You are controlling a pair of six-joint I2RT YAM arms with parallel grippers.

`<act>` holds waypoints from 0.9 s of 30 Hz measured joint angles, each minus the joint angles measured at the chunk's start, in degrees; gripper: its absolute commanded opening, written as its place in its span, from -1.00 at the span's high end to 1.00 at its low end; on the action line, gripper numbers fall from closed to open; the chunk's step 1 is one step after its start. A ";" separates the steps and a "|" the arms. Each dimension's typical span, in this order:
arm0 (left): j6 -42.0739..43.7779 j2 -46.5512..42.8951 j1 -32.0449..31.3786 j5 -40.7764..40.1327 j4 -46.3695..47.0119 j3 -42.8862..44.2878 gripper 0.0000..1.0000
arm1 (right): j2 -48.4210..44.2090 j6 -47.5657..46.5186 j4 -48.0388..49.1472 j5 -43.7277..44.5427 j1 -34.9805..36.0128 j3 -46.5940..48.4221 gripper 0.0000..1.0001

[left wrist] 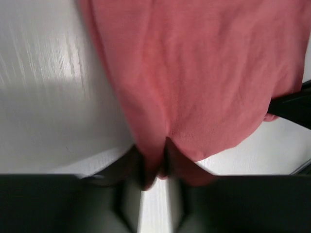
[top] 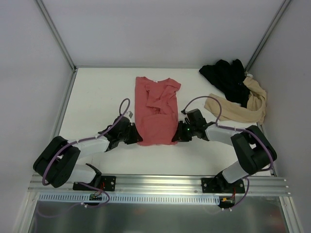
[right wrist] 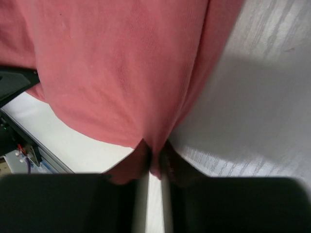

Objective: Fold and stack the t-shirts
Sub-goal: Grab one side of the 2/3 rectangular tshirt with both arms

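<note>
The coral-red shirt [top: 156, 110] lies lengthwise in the middle of the table [top: 102, 92], collar at the far end and hem toward the arms, with its far half rumpled where the sleeves are turned in. The left gripper [top: 137, 137] pinches the near left corner of the hem and the right gripper [top: 176, 137] pinches the near right corner. In each wrist view the cloth runs down into closed jaws, though blur there hides how deep the bite is and how many layers it takes. The black shirt [top: 226, 77] and the beige shirt [top: 238, 109] sit heaped together at the far right corner, well apart from the red one. If the hold is shallow, a corner could slip out as the hem lifts. If one arm leads the other, the fold would land skewed, and the loose sleeves might spill back out.
</note>
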 measured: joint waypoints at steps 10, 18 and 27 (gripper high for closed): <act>-0.07 1.16 -0.11 2.34 -1.60 0.11 1.00 | -1.38 2.49 1.36 -0.50 1.07 -2.84 0.99; -1.77 -5.81 -5.07 2.40 -7.67 -0.83 1.00 | -10.29 4.04 -3.93 1.90 4.96 -7.87 0.99; -8.94 -18.43 -18.47 -2.82 -16.61 -3.21 1.00 | -26.58 8.83 -11.93 6.21 12.31 -14.23 0.99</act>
